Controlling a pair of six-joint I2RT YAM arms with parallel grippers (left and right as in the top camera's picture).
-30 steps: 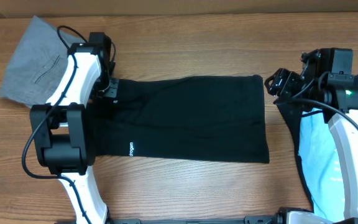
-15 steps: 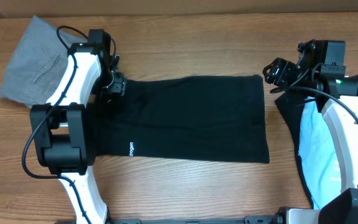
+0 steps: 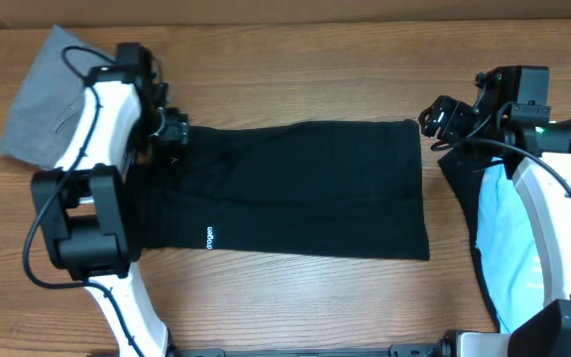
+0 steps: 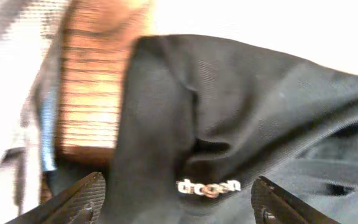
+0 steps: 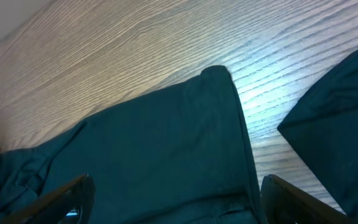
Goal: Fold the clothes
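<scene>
A large black shirt [image 3: 295, 188] lies folded into a flat rectangle at the table's middle, with small white hem text [image 3: 209, 238] near its front left. My left gripper [image 3: 171, 129] is open at the shirt's back left corner. In the left wrist view its jaws [image 4: 179, 202] are wide apart over black fabric [image 4: 241, 106] with white lettering [image 4: 209, 186]. My right gripper [image 3: 434, 117] is open just beyond the shirt's back right corner. In the right wrist view it [image 5: 182, 202] hovers above that corner [image 5: 219, 71], holding nothing.
Grey trousers [image 3: 43, 99] lie at the back left, partly under my left arm. A light-blue tee [image 3: 513, 248] lies at the right on another black garment [image 3: 459, 188], which also shows in the right wrist view [image 5: 340, 118]. Bare wood [image 3: 295, 79] lies behind the shirt.
My left arm has swung left and back, its gripper now at the shirt's back left corner. My right gripper shifted slightly back near the shirt's right edge, then held still.
</scene>
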